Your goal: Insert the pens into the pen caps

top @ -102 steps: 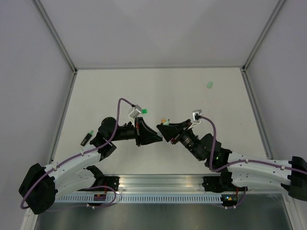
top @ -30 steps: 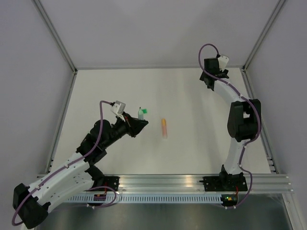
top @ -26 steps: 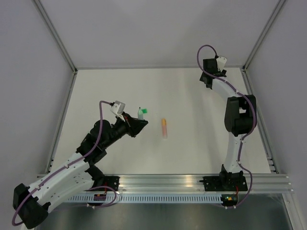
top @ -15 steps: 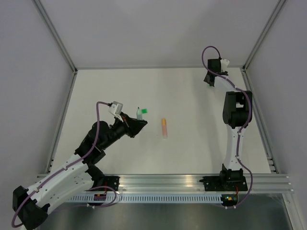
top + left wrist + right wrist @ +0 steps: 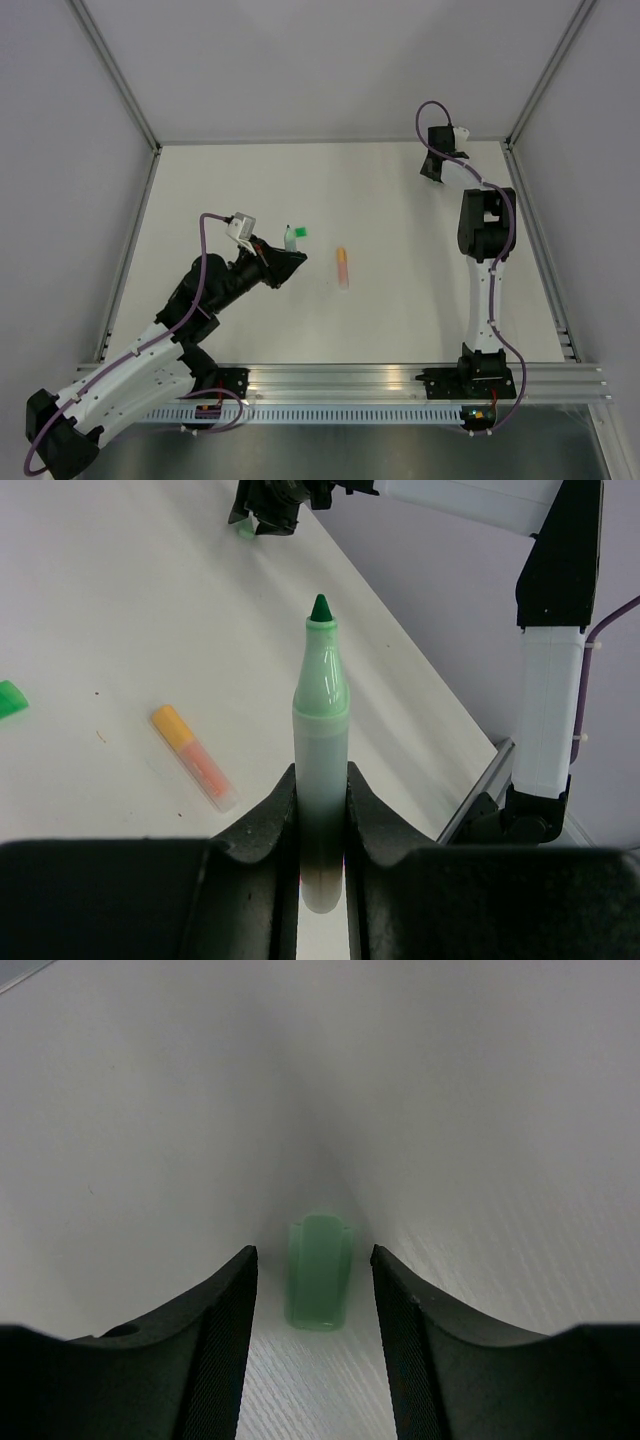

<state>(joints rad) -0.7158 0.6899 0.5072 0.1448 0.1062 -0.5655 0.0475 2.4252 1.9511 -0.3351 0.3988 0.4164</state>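
Note:
My left gripper (image 5: pixel 284 262) (image 5: pixel 322 780) is shut on the pale mint green pen (image 5: pixel 321 730), held above the table with its dark green tip pointing away. The orange pen (image 5: pixel 343 267) (image 5: pixel 195 758) lies on the table right of it. A bright green cap (image 5: pixel 301 232) (image 5: pixel 8 698) lies next to the held pen. My right gripper (image 5: pixel 431 174) (image 5: pixel 312 1252) is open at the far right, low over the table, with a pale green cap (image 5: pixel 318 1272) lying between its fingers, untouched. The dark-bodied pen is out of view.
The white table (image 5: pixel 400 300) is boxed in by grey walls with metal posts (image 5: pixel 525 120) at the far corners. The right arm (image 5: pixel 487 230) stretches along the right side. A metal rail (image 5: pixel 340 385) runs along the near edge.
The right arm has swung from the middle to the far right corner and come down around the pale green cap. The left gripper has drawn back left, still holding the mint pen.

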